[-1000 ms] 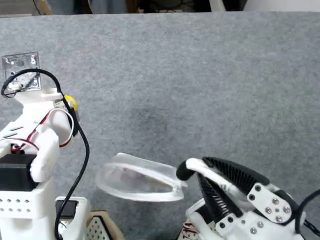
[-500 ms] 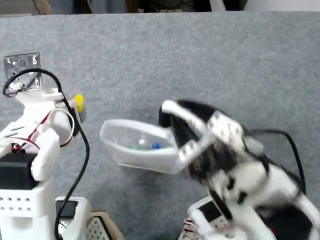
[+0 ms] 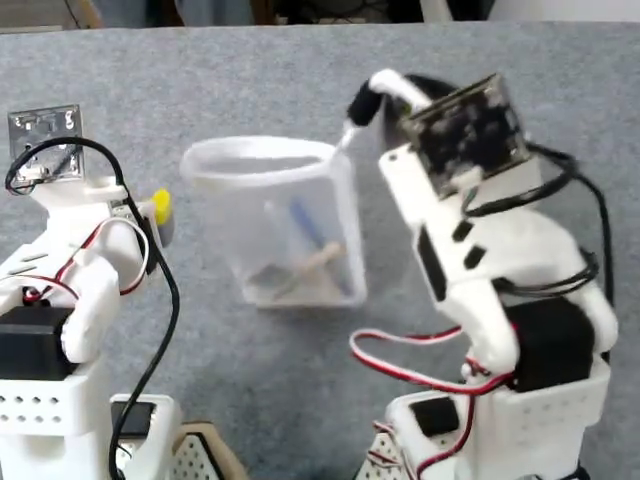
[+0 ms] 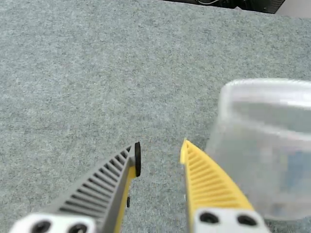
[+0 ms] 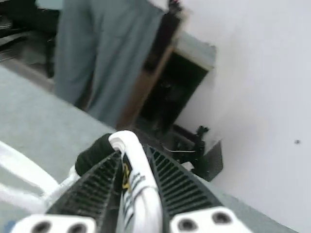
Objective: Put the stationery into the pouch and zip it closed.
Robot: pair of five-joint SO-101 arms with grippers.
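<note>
The translucent pouch (image 3: 290,230) hangs upright over the grey table, its white rim on top and its mouth wide. Inside lie a blue pen (image 3: 303,222) and a tan stick-like item (image 3: 312,264). My right gripper (image 3: 362,108) is shut on the white strap at the pouch's far right corner; in the right wrist view the white strap (image 5: 130,171) runs between the ribbed fingers of that gripper (image 5: 127,162). My left gripper (image 4: 159,156) is open just left of the pouch (image 4: 265,145), nothing between its grey and yellow fingers; its yellow tip (image 3: 160,204) sits near the pouch's left wall.
The grey felt table (image 3: 200,80) stretches wide behind the pouch. Both white arm bases (image 3: 60,400) stand at the front edge, with loose cables (image 3: 400,345) near the right one. A dark shelf (image 5: 165,97) stands in the room beyond.
The right arm swung up and back from the front edge, pulling the pouch from lying flat to hanging upright farther back. The left arm stayed put.
</note>
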